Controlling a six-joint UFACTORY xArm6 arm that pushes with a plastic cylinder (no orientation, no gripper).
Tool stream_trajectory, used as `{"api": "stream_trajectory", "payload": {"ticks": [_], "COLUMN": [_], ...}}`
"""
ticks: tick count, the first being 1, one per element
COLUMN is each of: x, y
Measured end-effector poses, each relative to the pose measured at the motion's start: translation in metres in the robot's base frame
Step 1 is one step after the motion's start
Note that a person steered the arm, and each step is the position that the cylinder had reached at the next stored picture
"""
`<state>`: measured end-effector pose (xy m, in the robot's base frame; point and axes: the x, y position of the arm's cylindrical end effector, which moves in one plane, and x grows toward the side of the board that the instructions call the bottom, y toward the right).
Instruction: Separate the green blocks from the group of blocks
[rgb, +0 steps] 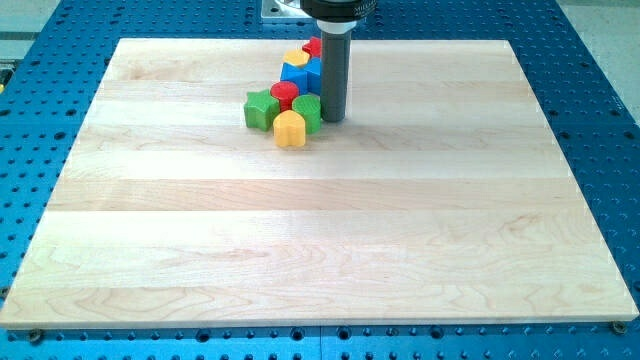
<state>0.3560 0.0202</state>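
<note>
Your rod has no claw to open or close; my tip (333, 119) touches the green round block (307, 111), with the green star block (261, 109) at the cluster's left. Both look light, rigid and slippery: push them square-on, low.

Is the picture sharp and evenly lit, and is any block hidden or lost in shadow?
Camera view: sharp, evenly lit, soft shadows only, no glare on the board. My tip sits at the green cylinder's right side, and the rod hides part of the blue block cluster.
</note>
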Motion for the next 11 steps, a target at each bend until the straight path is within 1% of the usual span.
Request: {"api": "stream_trajectory", "payload": {"ticks": [2,4,5,6,7,8,9,10,11], "x": [0.001,-0.02,0.019,-0.012,-0.032,0.013,0.039,0.03,0.031], "y": [-0.063,-0.123,-0.163,-0.162,-0.17,-0.197,-0.213,-0.216,-0.213]}}
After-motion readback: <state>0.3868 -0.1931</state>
